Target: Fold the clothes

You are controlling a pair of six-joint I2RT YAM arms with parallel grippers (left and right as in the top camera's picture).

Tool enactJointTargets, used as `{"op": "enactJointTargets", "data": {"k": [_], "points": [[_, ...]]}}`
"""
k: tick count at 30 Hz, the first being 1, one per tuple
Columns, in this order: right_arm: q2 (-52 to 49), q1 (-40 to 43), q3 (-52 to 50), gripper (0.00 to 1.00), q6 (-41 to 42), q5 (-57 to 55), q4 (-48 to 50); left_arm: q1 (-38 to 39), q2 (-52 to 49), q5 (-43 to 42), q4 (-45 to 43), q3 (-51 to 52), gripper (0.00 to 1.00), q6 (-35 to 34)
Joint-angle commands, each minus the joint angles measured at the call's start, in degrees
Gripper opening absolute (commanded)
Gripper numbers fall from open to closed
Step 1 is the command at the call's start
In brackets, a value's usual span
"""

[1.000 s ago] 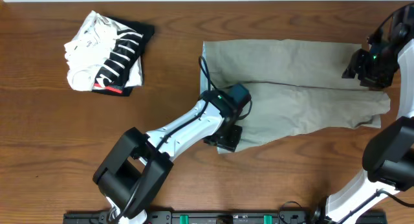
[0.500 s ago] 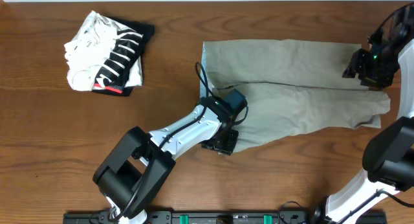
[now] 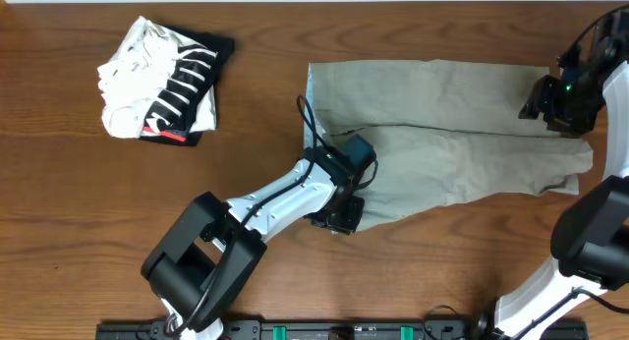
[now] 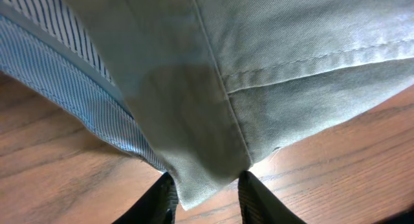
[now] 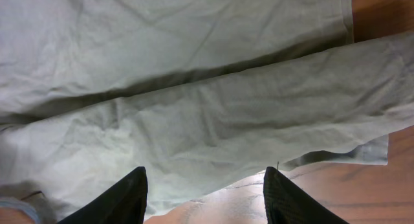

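Observation:
The clothes, khaki grey-green shorts (image 3: 442,134), lie spread flat across the right half of the table. Their pale blue striped inner waistband (image 4: 58,68) shows in the left wrist view. My left gripper (image 3: 339,217) is at the shorts' near left corner (image 4: 200,179). That corner pokes between the fingers (image 4: 162,201), which stand narrowly apart on either side of it, with wood visible between their tips. My right gripper (image 3: 552,102) hovers open over the far right leg end (image 5: 194,101) and holds nothing.
A folded black-and-white striped garment (image 3: 162,80) with a red mark lies at the far left. Bare wooden table (image 3: 118,212) stretches in front of it and along the near edge. The right arm's base (image 3: 433,329) stands at the near right.
The left jaws have narrowed round the shorts' corner, and that gripper has shifted slightly towards the near side. The right arm has not moved.

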State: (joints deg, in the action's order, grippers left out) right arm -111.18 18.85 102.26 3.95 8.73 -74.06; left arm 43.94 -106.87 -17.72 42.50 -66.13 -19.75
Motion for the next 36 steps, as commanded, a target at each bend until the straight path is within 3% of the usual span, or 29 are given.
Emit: {"op": "enactJointTargets", "data": {"k": [1,2,4,13,26,28,33,36], "points": [[-0.1,0.8,-0.5,0.56,-0.8,-1.0,0.1,-0.1,-0.1,-1.4,-0.2,0.0,0.22,-0.1],[-0.1,1.0,-0.5,0.56,-0.8,-1.5,-0.1,-0.1,-0.1,-1.8,-0.3,0.0,0.13,-0.1],[-0.1,1.6,-0.7,0.56,-0.5,-2.1,-0.4,-0.1,-0.1,-2.3,-0.3,0.0,0.06,-0.1],[0.9,9.7,-0.8,0.56,1.0,2.1,-1.8,-0.3,3.2,-2.4,-1.6,-0.5,0.06,1.1],[1.0,12.9,-1.0,0.56,-3.9,8.8,-5.8,-7.3,23.3,-2.2,-9.1,-2.1,0.06,1.9],[1.0,13.0,-1.0,0.57,-6.1,11.6,-6.3,-9.0,25.0,-2.2,-11.0,-2.1,0.06,1.9],[1.0,13.0,-1.0,0.58,-21.3,29.0,-10.2,-13.4,26.9,-2.2,-18.0,-2.1,0.06,1.6],[1.0,13.0,-1.1,0.60,-23.3,28.7,-11.9,-14.6,26.8,-2.2,-21.6,-2.1,0.06,1.7]]}}
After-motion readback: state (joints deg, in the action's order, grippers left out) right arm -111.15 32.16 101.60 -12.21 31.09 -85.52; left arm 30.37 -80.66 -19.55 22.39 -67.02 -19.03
